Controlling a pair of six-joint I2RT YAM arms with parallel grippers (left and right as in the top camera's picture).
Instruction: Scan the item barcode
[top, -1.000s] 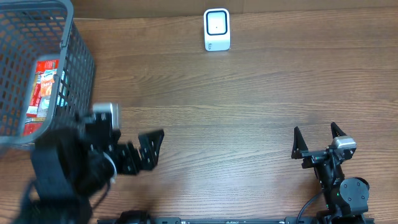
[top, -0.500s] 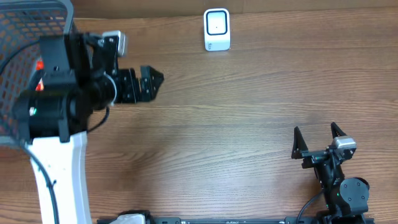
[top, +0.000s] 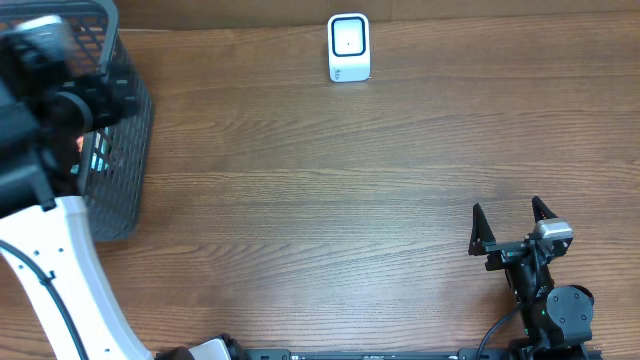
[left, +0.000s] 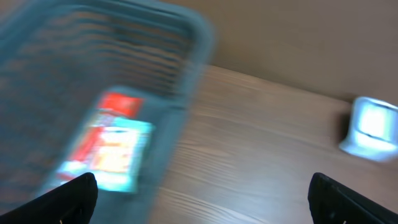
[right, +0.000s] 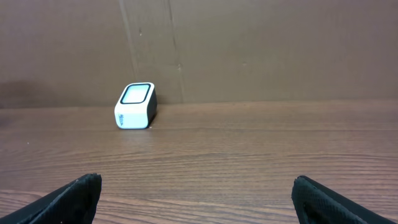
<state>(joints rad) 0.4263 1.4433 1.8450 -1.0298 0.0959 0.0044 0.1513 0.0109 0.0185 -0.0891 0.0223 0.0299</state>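
The item, a red and teal packet, lies in the grey mesh basket, blurred in the left wrist view. My left gripper is open and empty, above the basket's right rim and the table beside it. In the overhead view the left arm covers the basket at the far left, and its fingers are hard to make out. The white barcode scanner stands at the table's back edge, also in view as the scanner and the scanner. My right gripper rests open and empty at the front right.
A brown cardboard wall closes off the back of the wooden table. The basket takes up the back left corner. The left arm's white link runs along the left side towards the front.
The left arm has swung from the table's front left up and back to the basket, still moving and blurred. The right arm has not moved.
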